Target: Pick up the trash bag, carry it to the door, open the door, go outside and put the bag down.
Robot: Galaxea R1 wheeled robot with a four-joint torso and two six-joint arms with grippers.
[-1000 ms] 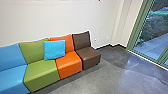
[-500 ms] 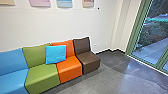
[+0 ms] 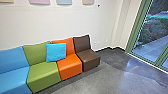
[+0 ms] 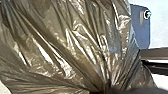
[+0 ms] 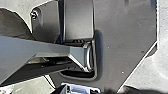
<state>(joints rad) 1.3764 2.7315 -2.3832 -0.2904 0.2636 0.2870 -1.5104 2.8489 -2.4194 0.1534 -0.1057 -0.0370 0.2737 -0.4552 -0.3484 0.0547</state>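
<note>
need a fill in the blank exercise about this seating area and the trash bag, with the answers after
The square cushion is bright ____.
The end seat, nearest the green-framed glass, is ____.
The green seat stands between the blue seat and the ____ one.
The trash bag shows large in the ____ wrist view.

Missing words: blue; brown; orange; left

The head view shows less of the posters than a second ago.
</note>
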